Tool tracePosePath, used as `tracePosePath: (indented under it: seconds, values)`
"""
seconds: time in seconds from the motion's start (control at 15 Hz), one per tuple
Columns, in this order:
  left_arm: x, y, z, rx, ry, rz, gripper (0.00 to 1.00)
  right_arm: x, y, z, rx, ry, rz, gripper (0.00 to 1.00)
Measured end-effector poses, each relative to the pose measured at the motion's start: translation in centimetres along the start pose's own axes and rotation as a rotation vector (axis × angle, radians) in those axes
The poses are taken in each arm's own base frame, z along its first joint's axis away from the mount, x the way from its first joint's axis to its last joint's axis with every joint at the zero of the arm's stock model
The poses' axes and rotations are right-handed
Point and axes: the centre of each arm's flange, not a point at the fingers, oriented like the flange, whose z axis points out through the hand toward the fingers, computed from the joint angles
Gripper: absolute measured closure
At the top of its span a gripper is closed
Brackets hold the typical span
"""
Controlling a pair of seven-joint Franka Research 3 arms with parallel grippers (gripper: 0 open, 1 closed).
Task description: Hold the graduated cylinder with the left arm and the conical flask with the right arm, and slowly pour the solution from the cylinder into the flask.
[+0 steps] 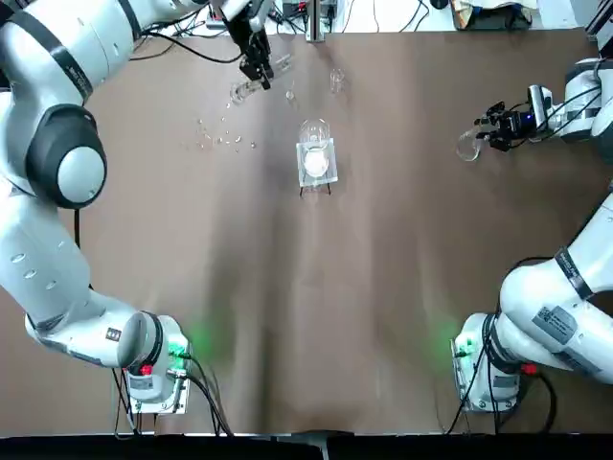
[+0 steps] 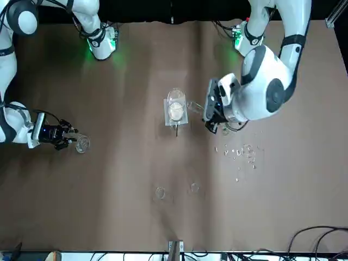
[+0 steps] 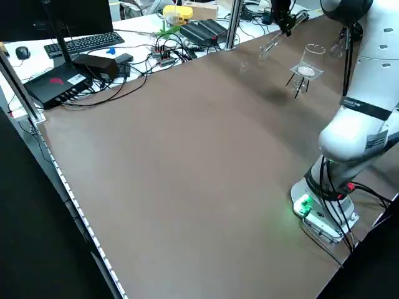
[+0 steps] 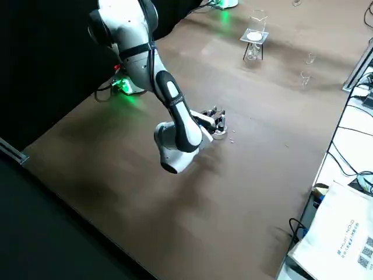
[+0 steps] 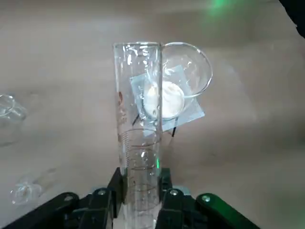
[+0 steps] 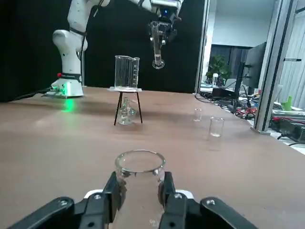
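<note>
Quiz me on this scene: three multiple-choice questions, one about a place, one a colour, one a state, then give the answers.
1. Where is the graduated cylinder?
A) Flat on the table
B) In the left claw
2. What colour are the legs of the stand?
A) Black
B) Yellow
3. How is the right claw?
A) Open and empty
B) Closed on the conical flask

1 B: its fingers flank the tube.
2 A: dark legs show under the plate.
3 B: both fingers press the glass.
</note>
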Motion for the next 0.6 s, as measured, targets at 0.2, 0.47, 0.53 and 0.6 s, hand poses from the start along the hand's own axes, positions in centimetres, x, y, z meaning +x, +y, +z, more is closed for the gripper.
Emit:
tracePosePath:
  seconds: [0.2,0.47,0.53,0.6]
  values:
    - [2.1,0.6,1.4,-0.004,-0.067,0.0,0.66,0.6,0.7,-0.4,0.004,-0.035,-0.008,0.61]
    - [4.7,1.6,3.3,-0.007,-0.168,0.042,0.66,4.2,3.3,-0.5,0.064,-0.111,-0.04,0.61]
    - [5.1,1.7,3.5,-0.008,-0.176,0.052,0.66,5.3,3.9,-0.6,0.075,-0.128,-0.052,0.61]
    - [5.4,1.8,3.8,-0.01,-0.185,0.06,0.66,6.4,4.4,-0.6,0.087,-0.146,-0.059,0.61]
